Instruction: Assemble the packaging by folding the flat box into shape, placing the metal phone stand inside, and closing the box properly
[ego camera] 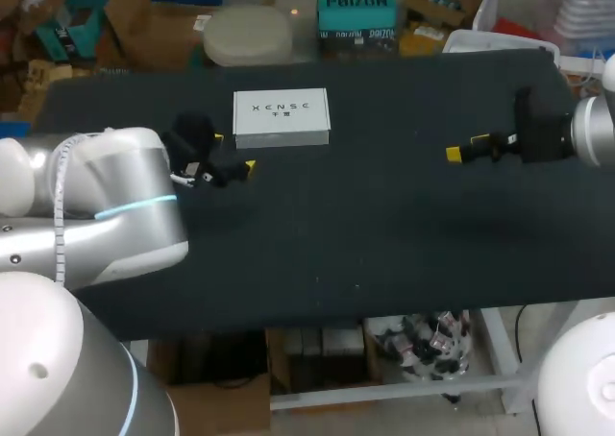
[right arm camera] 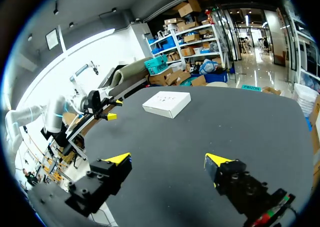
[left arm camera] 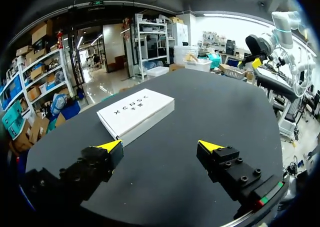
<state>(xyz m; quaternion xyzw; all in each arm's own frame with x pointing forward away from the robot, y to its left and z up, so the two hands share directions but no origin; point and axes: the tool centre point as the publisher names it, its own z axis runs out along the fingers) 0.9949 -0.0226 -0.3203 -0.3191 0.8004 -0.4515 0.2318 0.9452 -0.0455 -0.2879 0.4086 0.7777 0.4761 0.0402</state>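
Note:
A white, closed, assembled box (ego camera: 282, 117) lies flat on the black table toward the back left. No phone stand shows in any view. My left gripper (ego camera: 240, 157) hovers just in front of the box's near left corner, open and empty; in the left wrist view the box (left arm camera: 136, 112) lies just ahead of its gripper (left arm camera: 160, 146). My right gripper (ego camera: 457, 151) hangs open and empty over the table's right part, well away from the box; in the right wrist view the box (right arm camera: 166, 103) lies far ahead of its gripper (right arm camera: 167, 159), with my left arm (right arm camera: 95, 103) beyond.
The black table (ego camera: 384, 225) stretches bare between and in front of the grippers. Its back edge runs close behind the box, and its front edge lies well below both grippers in the head view.

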